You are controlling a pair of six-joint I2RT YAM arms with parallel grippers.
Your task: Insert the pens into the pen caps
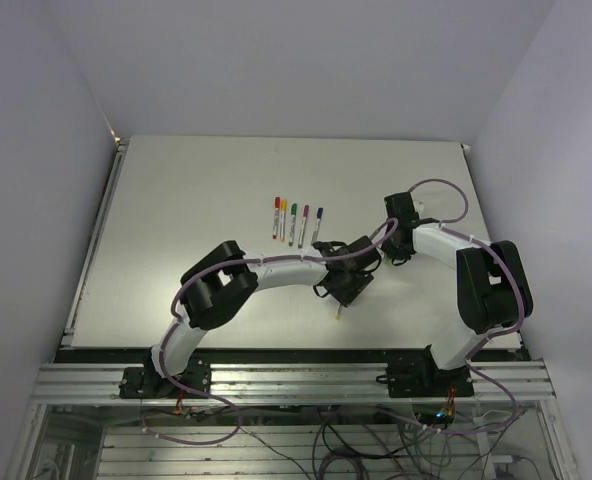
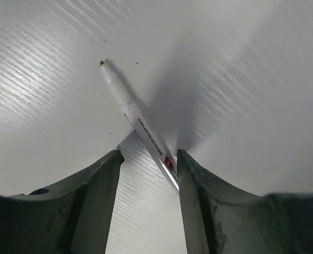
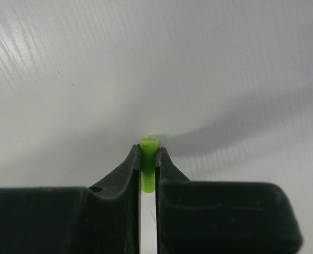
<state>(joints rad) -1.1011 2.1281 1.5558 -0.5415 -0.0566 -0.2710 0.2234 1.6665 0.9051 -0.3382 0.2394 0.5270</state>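
Now your left gripper is straddling, jaws apart, the thin whitish-grey marker pen slanting forward-left from it; your right gripper is clamping the stubby light-green plastic cap.

Five capped pens lie side by side on the white table.

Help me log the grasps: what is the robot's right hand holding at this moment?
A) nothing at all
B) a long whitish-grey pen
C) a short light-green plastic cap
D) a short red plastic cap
C: in the right wrist view the right hand is shut on the short light-green plastic cap, whose end sticks out past the fingertips.
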